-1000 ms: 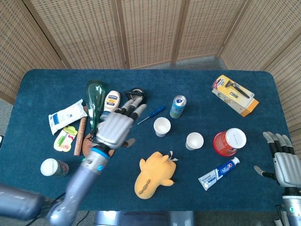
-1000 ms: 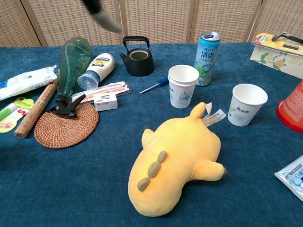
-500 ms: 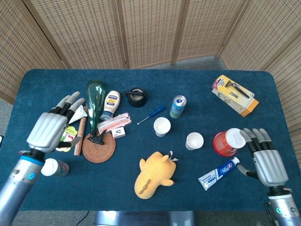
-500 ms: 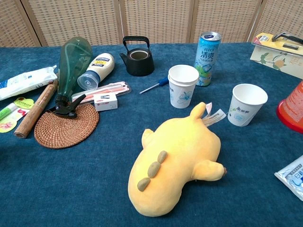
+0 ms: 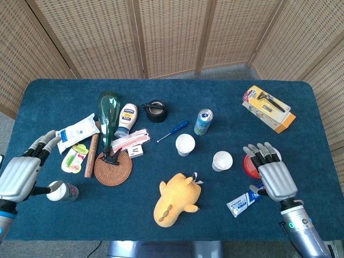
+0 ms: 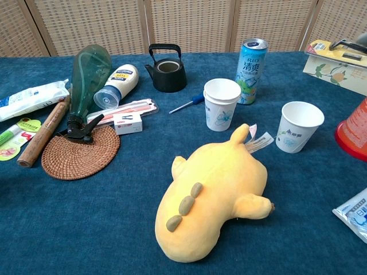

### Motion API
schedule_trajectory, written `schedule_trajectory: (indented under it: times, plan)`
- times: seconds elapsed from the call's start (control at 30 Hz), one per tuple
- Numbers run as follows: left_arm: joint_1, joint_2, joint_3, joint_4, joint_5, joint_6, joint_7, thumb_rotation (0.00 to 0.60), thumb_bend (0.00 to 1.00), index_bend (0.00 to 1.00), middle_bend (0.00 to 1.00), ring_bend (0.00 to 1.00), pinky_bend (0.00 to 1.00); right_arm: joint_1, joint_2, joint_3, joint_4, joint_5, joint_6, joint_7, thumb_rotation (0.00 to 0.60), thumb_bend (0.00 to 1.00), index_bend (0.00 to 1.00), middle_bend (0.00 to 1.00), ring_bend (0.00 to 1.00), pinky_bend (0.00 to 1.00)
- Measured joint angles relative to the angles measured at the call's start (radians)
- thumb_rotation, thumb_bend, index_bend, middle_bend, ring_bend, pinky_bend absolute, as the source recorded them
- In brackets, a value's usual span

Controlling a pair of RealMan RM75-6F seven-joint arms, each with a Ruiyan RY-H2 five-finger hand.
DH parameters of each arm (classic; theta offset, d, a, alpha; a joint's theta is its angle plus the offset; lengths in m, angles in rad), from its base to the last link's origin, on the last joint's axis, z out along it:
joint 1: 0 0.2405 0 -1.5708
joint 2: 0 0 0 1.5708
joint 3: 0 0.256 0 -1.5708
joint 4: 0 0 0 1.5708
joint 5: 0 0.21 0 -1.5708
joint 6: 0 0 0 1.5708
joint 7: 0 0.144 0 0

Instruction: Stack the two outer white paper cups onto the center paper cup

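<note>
White paper cups: I see three on the blue-clothed counter (image 5: pixel 279 91). The double-rimmed white paper cup (image 5: pixel 185 144) stands upright near the middle, just beside the tall blue drink can (image 5: pixel 202 121), and in the chest view it shows a second rim nested inside the first, so one cup already sits in another there. The single white paper cup (image 5: pixel 222 160) stands upright to its right, apart from it, between the stack and the red tub with a white lid (image 5: pixel 249 164).

My left hand (image 5: pixel 20 171) has swung out from over the counter a second ago to the left edge, where it hangs now, holding nothing, fingers (image 5: pixel 45 142) straight and a little apart, beside the small white-lidded jar (image 5: pixel 60 191). My right hand (image 5: pixel 273 174) has come in from the right edge and now sits over the red tub, covering most of it, just beside the single cup but not touching it; its fingers (image 5: pixel 258 153) are extended and released, nothing in them.

The cups have not moved across the frames. Nor has the yellow plush toy (image 5: pixel 176 199) lying in front of them, nor the white and blue toothpaste tube (image 5: pixel 242 202) below my right hand.
</note>
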Motion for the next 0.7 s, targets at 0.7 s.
schedule_trajectory:
  times: [0.7]
  plan:
    - [0.215, -0.091, 0.083, 0.162, 0.201, 0.118, -0.068, 0.6, 0.25, 0.03, 0.0, 0.0, 0.28, 0.201, -0.223, 0.052, 0.074, 0.301, -0.165, -0.245, 0.6, 0.0, 0.0, 0.0, 0.0, 0.27]
